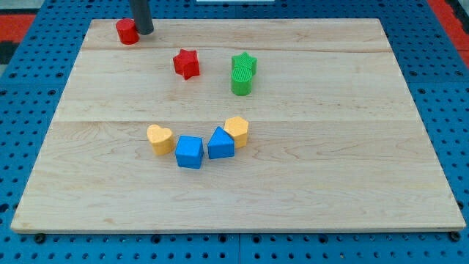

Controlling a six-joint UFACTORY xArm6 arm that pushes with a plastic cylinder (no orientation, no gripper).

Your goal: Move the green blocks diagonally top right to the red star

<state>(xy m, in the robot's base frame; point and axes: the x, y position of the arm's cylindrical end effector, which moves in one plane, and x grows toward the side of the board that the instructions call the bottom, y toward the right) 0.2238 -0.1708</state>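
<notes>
Pale wood makes up the board (308, 183), which lies on a blue pegboard surface (447, 88). My tip (143, 31) sits near the board's top edge toward the view's left, touching or just beside the red block (127, 31), which lies at its 9 o'clock; that block's shape is hard to make out, roughly a short cylinder. The rod is a bare pusher, so it grasps nothing and only rests against or next to that red block.

The red star (186, 64) lies at about 5 o'clock from my tip, apart from it. The green blocks stand at 3 o'clock from the red star, near it but not touching: a green star (245, 62) and, directly at its 6 o'clock and pressed against it, a green ribbed block (242, 82).

Lower on the board, at roughly 6 o'clock from the red star, four blocks form a shallow arc: a yellow heart (160, 138), a blue cube (189, 152) at its 4 o'clock, a blue pointed block (220, 143) beside that, and a yellow block (237, 130) touching it at 1 o'clock.
</notes>
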